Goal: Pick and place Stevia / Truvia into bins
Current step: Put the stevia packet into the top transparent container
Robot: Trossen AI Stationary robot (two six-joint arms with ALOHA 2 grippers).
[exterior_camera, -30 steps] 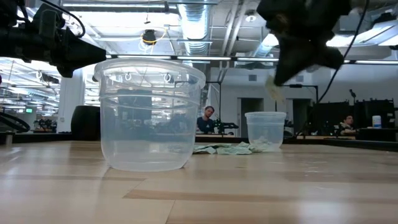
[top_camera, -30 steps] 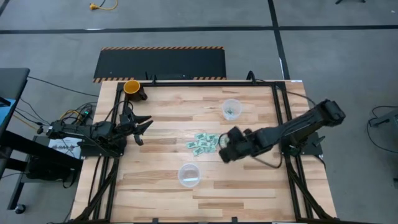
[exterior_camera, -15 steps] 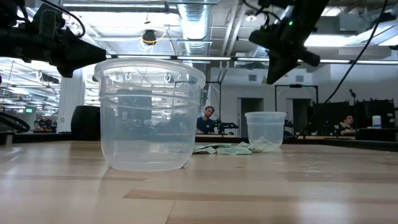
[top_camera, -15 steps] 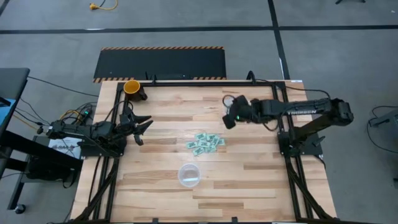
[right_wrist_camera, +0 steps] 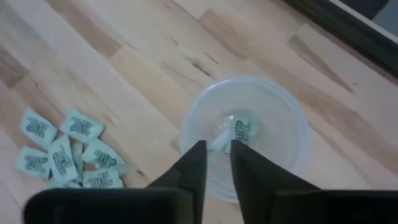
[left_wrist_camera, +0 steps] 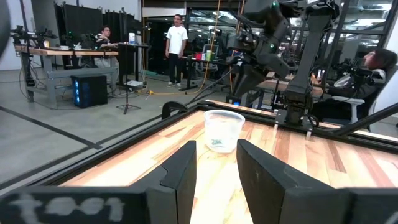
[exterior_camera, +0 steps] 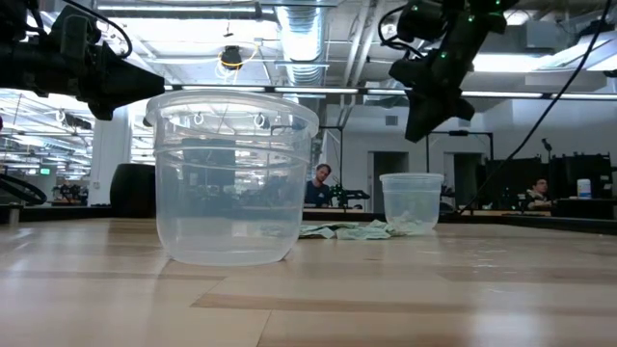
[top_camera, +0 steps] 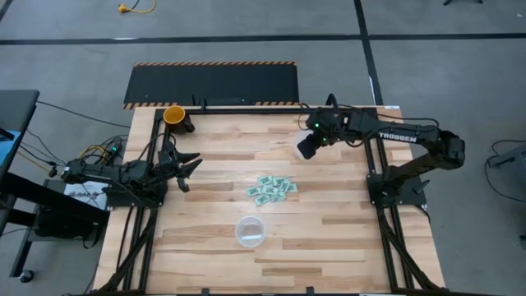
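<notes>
Several green and white packets [top_camera: 271, 189] lie in a loose pile mid-table, also seen in the right wrist view as packets [right_wrist_camera: 68, 149]. My right gripper [top_camera: 304, 150] hovers above the far clear cup [right_wrist_camera: 292, 112], fingers slightly open and pointing down into it [right_wrist_camera: 217, 155]. A printed packet [right_wrist_camera: 245, 129] lies in that cup, and a pale one [right_wrist_camera: 217, 139] shows just past my fingertips. The near clear cup [top_camera: 250, 231] stands upright with nothing showing in it. My left gripper [top_camera: 191, 167] waits open at the table's left edge.
An orange-yellow cup [top_camera: 174, 114] stands at the far left corner. A dark metal frame [top_camera: 374, 156] runs along the table's sides. Bare wood lies between the pile and both clear cups. People sit and stand in the room beyond the table.
My right gripper rose from beside the pile with a packet hanging below its fingers, swung toward the table's far edge and stopped over the far cup, tipping to point down. In the low view, no packet hangs below it any more.
</notes>
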